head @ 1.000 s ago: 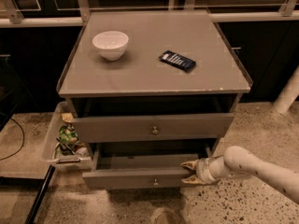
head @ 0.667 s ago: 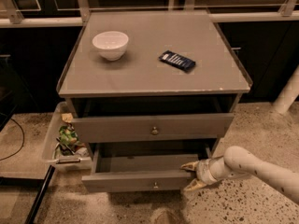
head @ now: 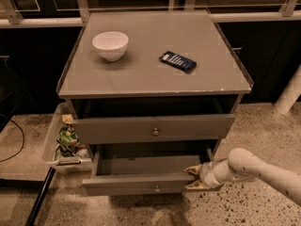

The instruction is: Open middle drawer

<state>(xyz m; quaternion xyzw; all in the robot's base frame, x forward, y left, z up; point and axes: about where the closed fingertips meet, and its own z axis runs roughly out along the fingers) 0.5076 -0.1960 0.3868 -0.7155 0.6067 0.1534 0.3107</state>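
Middle drawer (head: 136, 183): low in cabinet (head: 150, 79), under taller drawer (head: 117, 130), pulled out to near side, tray showing. Gripper (head: 192, 178) at its R end; I see fingers pinching front top & bottom.

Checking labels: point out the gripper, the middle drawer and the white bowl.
gripper (head: 192, 178), camera view, its front end, at the drawer's right end.
middle drawer (head: 122, 186), camera view, left half of the front panel.
white bowl (head: 110, 48), camera view, outer wall.
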